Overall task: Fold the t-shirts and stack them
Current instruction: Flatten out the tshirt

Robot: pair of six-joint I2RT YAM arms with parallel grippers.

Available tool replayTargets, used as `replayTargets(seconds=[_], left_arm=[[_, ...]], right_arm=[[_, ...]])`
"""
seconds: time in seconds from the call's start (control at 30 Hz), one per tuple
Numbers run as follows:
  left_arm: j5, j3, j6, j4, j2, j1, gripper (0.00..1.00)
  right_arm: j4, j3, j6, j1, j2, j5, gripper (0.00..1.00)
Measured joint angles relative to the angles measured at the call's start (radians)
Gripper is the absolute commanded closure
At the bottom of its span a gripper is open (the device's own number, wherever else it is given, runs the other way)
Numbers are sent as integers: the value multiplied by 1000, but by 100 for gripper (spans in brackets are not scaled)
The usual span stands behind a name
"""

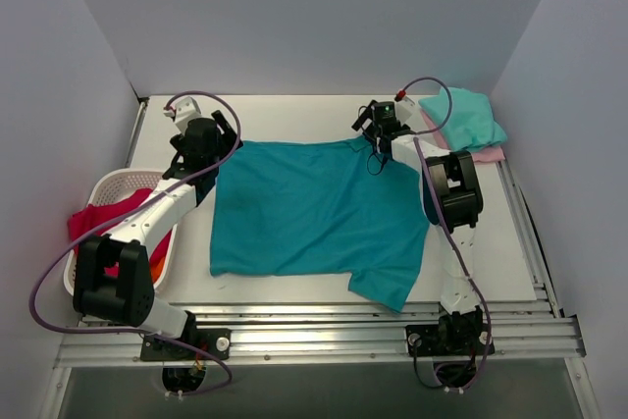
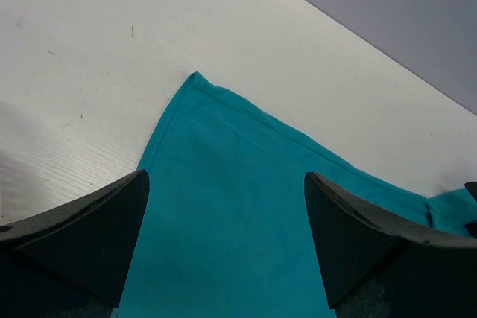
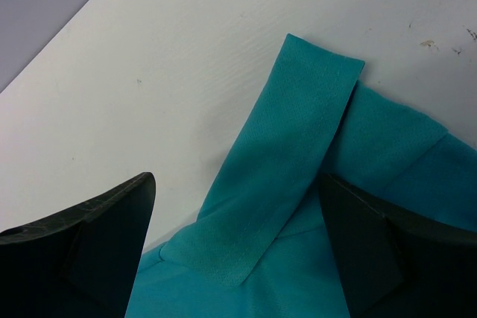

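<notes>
A large deep teal-blue t-shirt [image 1: 314, 211] lies spread flat on the white table. My left gripper [image 1: 218, 137] is open above its far left corner [image 2: 195, 78]; cloth shows between the fingers [image 2: 223, 251]. My right gripper [image 1: 372, 123] is open above the far right corner, where a folded-over strip of teal cloth [image 3: 283, 176] lies between the fingers. A folded mint-green t-shirt [image 1: 463, 117] lies on a pale pink t-shirt [image 1: 487, 154] at the far right corner of the table.
A white lattice basket [image 1: 110, 186] holding red and orange cloth [image 1: 98, 221] stands at the left edge beside my left arm. Grey walls close in the table on three sides. Metal rails [image 1: 324, 331] run along the near edge.
</notes>
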Motion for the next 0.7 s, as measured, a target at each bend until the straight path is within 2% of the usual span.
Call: replayTargets(seconds=[0.17, 0.4, 0.6, 0.63, 0.7], left_arm=[[0, 0, 0, 0, 1, 0, 6], [0, 0, 0, 3, 18, 0, 6], [1, 0, 0, 4, 37, 1, 6], [1, 0, 0, 4, 37, 1, 6], [1, 0, 0, 6, 37, 1, 6]], right_arm=[[-2, 16, 0, 0, 9, 0, 15], [12, 95, 0, -1, 76, -2, 26], [20, 145, -1, -6, 116, -15, 51], [20, 145, 0, -6, 119, -16, 63], [19, 145, -2, -8, 124, -17, 77]])
